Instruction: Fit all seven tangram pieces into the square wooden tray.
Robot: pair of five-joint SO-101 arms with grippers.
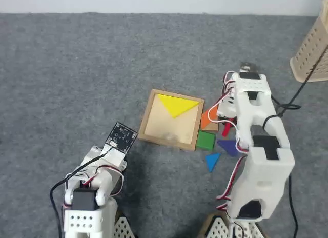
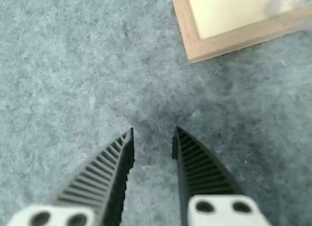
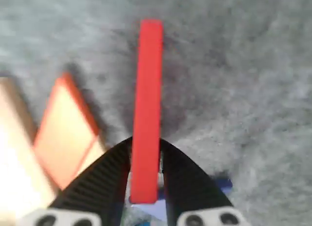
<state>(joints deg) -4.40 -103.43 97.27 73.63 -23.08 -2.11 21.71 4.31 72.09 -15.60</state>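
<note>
The square wooden tray (image 1: 150, 126) lies mid-table with a yellow triangle (image 1: 177, 104) in its far part. Along its right side lie an orange piece (image 1: 207, 118), a green square (image 1: 205, 140), a purple piece (image 1: 229, 146) and a blue triangle (image 1: 211, 161). My right gripper (image 3: 145, 143) is shut on a red piece (image 3: 147, 89), held edge-on above the carpet beside the orange piece (image 3: 66, 133). The red piece (image 1: 227, 127) peeks out from under the right arm. My left gripper (image 2: 152, 143) is open over bare carpet, a short way off the tray's corner (image 2: 195, 46).
A slatted beige basket (image 1: 312, 48) stands at the far right edge. Grey carpet (image 1: 77, 68) covers the table, with free room to the left and behind the tray. The left arm (image 1: 97, 181) sits at the near left.
</note>
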